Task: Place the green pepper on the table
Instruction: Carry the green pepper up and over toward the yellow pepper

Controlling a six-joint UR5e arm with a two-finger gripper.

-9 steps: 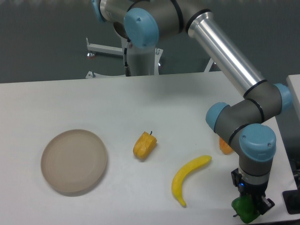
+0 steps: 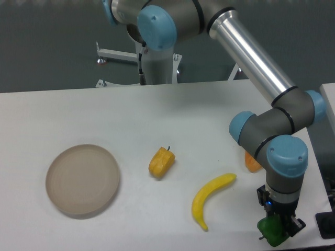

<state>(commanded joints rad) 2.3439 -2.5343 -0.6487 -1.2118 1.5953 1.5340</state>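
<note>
The green pepper (image 2: 272, 232) sits gripped in the claw (image 2: 277, 231), whose fingers close on it from above, low over the near right corner of the table (image 2: 157, 110). Just left of the claw lies a yellow banana (image 2: 209, 198). An orange fruit (image 2: 252, 163) shows partly behind the arm, farther back. Well left of the claw lie an orange-yellow pepper (image 2: 162, 162) and, beyond it, a beige plate (image 2: 82, 180).
</note>
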